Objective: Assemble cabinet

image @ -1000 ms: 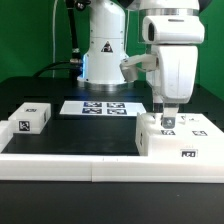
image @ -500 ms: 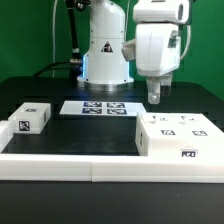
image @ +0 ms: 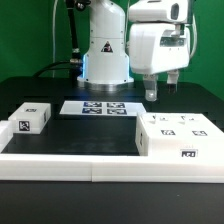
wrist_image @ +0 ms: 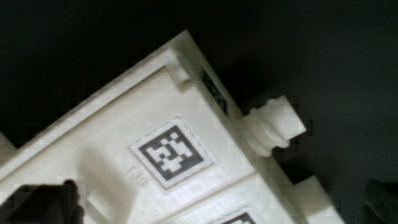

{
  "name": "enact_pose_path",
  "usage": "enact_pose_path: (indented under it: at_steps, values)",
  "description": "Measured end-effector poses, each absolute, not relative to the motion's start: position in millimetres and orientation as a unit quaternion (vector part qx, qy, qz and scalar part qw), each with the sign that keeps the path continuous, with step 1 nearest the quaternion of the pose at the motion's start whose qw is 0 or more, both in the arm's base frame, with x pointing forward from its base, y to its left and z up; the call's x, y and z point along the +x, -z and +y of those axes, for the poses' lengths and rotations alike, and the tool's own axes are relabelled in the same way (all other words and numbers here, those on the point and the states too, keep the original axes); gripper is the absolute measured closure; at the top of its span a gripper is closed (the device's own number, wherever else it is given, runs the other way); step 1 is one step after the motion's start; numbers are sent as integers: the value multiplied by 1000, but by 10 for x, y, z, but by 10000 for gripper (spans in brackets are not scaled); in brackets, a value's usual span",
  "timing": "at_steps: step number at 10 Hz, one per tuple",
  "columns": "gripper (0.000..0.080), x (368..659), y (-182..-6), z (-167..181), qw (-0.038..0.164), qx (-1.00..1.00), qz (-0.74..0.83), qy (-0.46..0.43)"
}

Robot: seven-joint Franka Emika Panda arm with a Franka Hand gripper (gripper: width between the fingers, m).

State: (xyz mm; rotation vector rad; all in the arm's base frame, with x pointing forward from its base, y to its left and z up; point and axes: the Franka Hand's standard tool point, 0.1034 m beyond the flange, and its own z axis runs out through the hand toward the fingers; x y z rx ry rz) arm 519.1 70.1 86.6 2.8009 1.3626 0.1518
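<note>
The claw [image: 152, 93] hangs empty, fingers apart, above the big white box [image: 175, 135], which sits at four o'clock in the exterior view. A small block [image: 30, 118] lies well apart at nine o'clock, unfitted, so some assembly seems left.

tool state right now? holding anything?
Tool: open, holding nothing, raised clear above the box.
</note>
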Motion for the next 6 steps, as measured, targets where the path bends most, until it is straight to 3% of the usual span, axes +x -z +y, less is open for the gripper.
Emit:
enact_pose_path:
  at_steps: [6]
  values:
    - [2, 5041, -761, 831, -31, 994, 95, -53]
